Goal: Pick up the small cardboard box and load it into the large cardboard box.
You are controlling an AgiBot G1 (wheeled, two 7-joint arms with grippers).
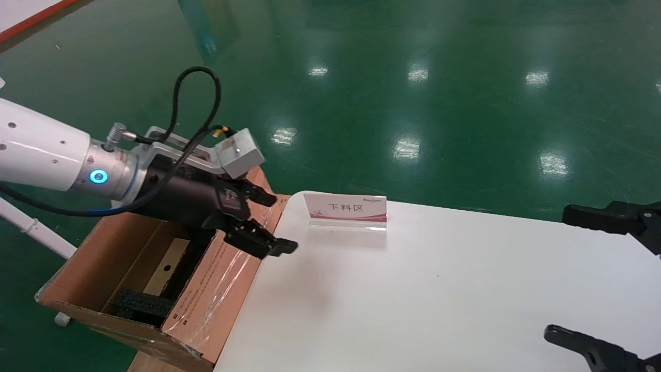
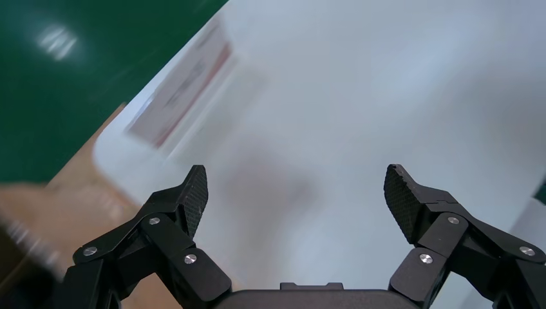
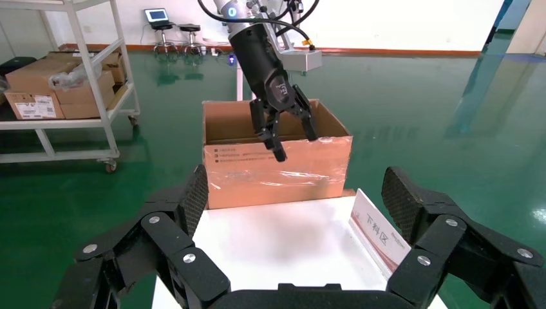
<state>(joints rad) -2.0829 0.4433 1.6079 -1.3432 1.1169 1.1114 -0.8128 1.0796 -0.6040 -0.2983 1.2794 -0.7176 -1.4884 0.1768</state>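
Note:
The large cardboard box point(image 1: 214, 292) stands open against the white table's left end, its taped glossy side point(image 3: 277, 174) facing the table. Inside it lie black foam point(image 1: 142, 304) and a tan panel with a small round hole point(image 1: 164, 268), which looks like the small cardboard box, partly hidden under my left arm. My left gripper point(image 1: 283, 223) hangs open and empty above the box's table-side rim, over the table's corner point(image 2: 296, 183). From the right wrist view the left gripper point(image 3: 295, 145) shows above that rim. My right gripper point(image 1: 560, 274) is open and empty at the table's right end point(image 3: 296, 187).
A white table point(image 1: 413, 289) fills the foreground. A small pink-and-white sign point(image 1: 346, 209) stands near its far left edge. Green floor surrounds everything. A wheeled rack with cartons point(image 3: 64, 84) stands far beyond the large box.

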